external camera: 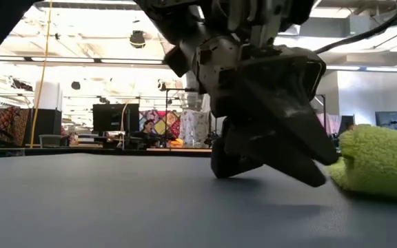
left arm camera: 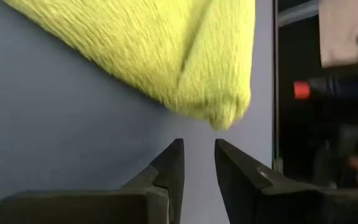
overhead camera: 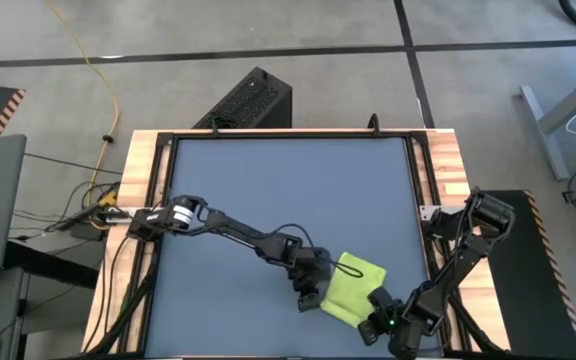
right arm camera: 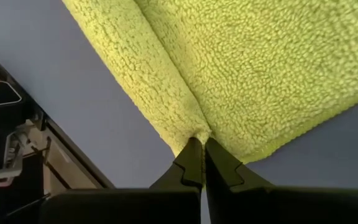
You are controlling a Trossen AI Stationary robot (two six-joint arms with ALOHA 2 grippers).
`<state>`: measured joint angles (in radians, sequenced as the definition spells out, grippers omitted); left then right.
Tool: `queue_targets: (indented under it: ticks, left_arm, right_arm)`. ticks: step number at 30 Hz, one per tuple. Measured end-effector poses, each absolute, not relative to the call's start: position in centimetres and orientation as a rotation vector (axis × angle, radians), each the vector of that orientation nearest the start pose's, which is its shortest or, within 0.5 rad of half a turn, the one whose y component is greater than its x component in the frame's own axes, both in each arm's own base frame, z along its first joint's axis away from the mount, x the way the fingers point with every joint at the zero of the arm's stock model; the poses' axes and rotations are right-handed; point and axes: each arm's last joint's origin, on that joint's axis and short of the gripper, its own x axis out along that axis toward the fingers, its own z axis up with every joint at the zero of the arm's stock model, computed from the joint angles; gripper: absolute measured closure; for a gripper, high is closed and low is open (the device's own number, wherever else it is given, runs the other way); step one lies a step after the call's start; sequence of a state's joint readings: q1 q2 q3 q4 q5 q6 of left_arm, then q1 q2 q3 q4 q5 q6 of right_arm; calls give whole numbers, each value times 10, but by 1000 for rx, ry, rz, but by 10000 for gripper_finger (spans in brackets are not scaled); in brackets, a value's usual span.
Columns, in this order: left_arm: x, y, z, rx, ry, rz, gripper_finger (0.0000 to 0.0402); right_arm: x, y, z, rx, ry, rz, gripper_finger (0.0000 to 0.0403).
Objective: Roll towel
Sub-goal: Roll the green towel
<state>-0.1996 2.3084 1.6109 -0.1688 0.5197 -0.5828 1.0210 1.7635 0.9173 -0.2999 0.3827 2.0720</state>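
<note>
Two grippers meet at one folded lime-green towel (overhead camera: 352,288) near the table's (overhead camera: 268,190) front right.
The right gripper (right arm camera: 202,144) pinches the towel's near corner, fingers closed on the cloth. The left gripper (left arm camera: 199,149) sits just beside the towel's left edge, fingers slightly parted, holding nothing, a narrow strip of blue-grey mat showing between fingertips and cloth.

Folded lime-green towel (overhead camera: 353,287) lying on blue-grey table mat (overhead camera: 288,190), near front right. Left gripper (overhead camera: 311,294) low at towel's left edge, arm stretched diagonally across mat. Right gripper (overhead camera: 376,322) at towel's front right corner. Black box (overhead camera: 249,100) on floor behind table.
</note>
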Motion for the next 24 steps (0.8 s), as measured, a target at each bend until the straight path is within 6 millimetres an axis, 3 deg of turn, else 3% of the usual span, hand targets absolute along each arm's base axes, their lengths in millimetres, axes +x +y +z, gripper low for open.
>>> queue_targets:
  ticks: [4, 9, 13, 15, 18, 21, 24]
  left_arm:
    - [474, -106, 128, -596, 1013, -513, 322]
    - [467, -102, 172, -422, 913, -527, 336]
    - [469, -123, 194, -214, 692, -605, 350]
    - [470, -139, 196, -113, 611, -614, 359]
    - [471, -154, 181, -29, 593, -595, 377]
    - [472, -156, 167, -57, 628, -585, 396]
    - [474, -154, 173, -8, 591, -545, 399]
  right_arm:
    - [174, 263, 132, 1117, 974, -504, 383]
    - [177, 260, 131, 1111, 970, -520, 383]
    - [178, 259, 131, 1113, 968, -526, 383]
    - [178, 259, 131, 1113, 968, -527, 383]
    - [179, 258, 131, 1111, 967, -531, 383]
    - [179, 257, 130, 1111, 964, -541, 383]
    - [181, 257, 130, 1112, 963, -542, 383]
